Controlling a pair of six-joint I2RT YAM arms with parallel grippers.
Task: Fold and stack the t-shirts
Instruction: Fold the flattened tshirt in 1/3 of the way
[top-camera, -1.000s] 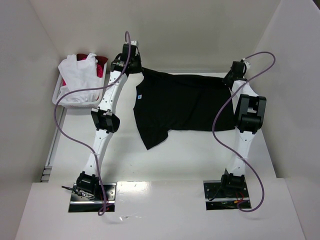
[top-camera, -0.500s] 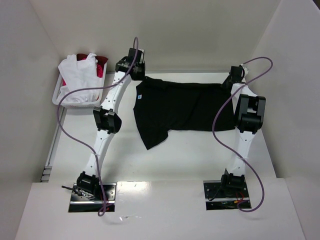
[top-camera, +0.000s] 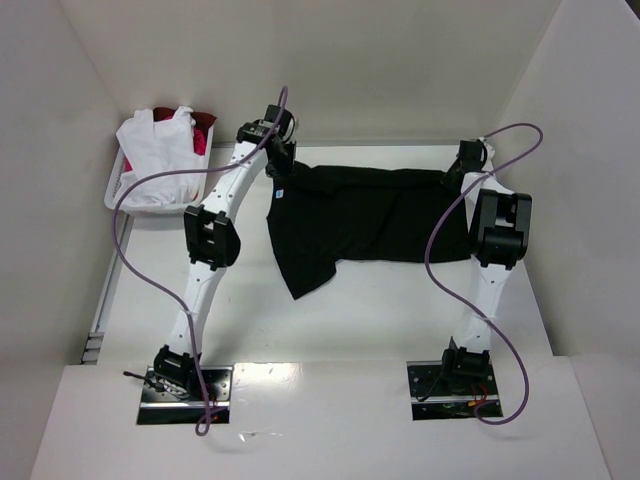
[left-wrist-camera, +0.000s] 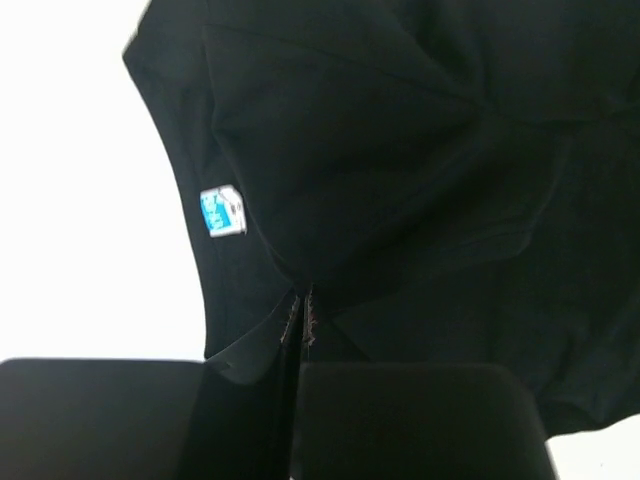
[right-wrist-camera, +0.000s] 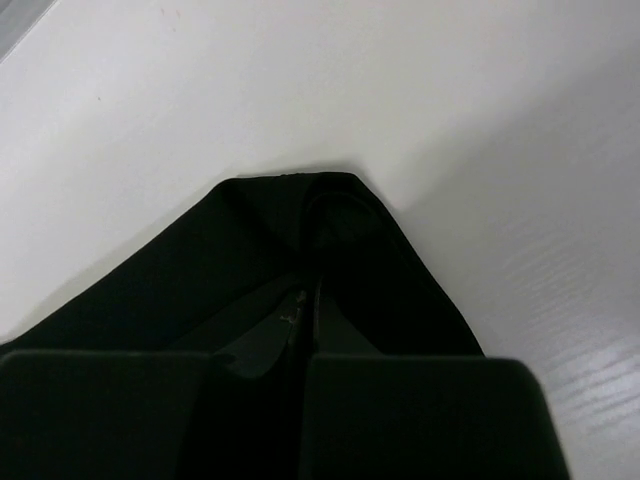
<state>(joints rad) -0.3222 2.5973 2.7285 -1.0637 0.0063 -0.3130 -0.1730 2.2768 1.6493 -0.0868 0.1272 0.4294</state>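
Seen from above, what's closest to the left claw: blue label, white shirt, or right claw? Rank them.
1. Blue label, right beside the left gripper, on the black shirt.
2. White shirt, off to the left.
3. Right gripper, far right.

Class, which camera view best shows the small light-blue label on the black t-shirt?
The left wrist view: the small light-blue label sits large and unobstructed on the black cloth t-shirt. The top external view shows it only as a tiny blue speck; the right wrist view misses it.
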